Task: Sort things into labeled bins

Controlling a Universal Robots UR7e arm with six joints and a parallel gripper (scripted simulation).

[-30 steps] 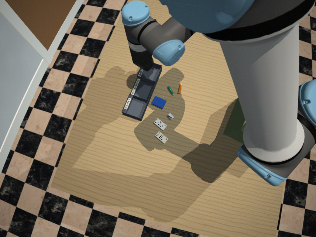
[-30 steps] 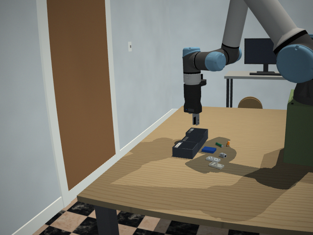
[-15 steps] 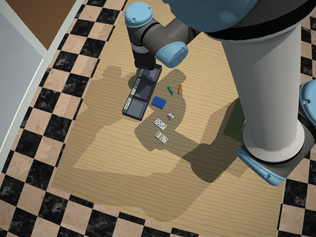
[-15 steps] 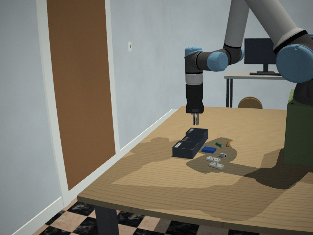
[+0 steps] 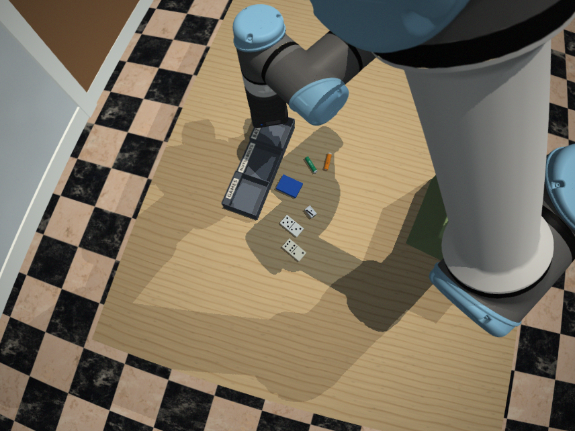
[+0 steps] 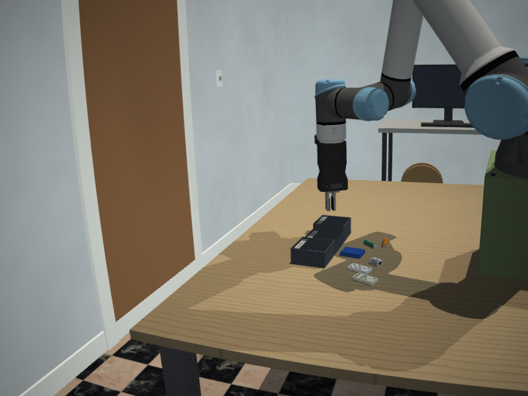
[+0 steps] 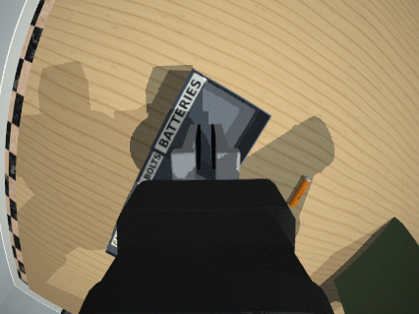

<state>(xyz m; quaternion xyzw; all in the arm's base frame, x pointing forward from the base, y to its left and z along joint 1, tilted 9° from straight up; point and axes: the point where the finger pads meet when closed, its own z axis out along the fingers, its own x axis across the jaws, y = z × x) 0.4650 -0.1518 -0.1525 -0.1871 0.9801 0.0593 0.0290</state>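
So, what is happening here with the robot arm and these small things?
The arm's gripper hangs above the BATTERIES bin, fingers nearly together; whether they hold something thin, I cannot tell. A green battery, an orange battery, a blue box, a small die and two dominoes lie beside the bins.

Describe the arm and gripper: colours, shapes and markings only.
The arm has light grey tubular links, dark grey joints with black rings and round light-blue caps. A pale collar tops the boxy black gripper, which bears a tiny blue dot and two thin grey fingers.
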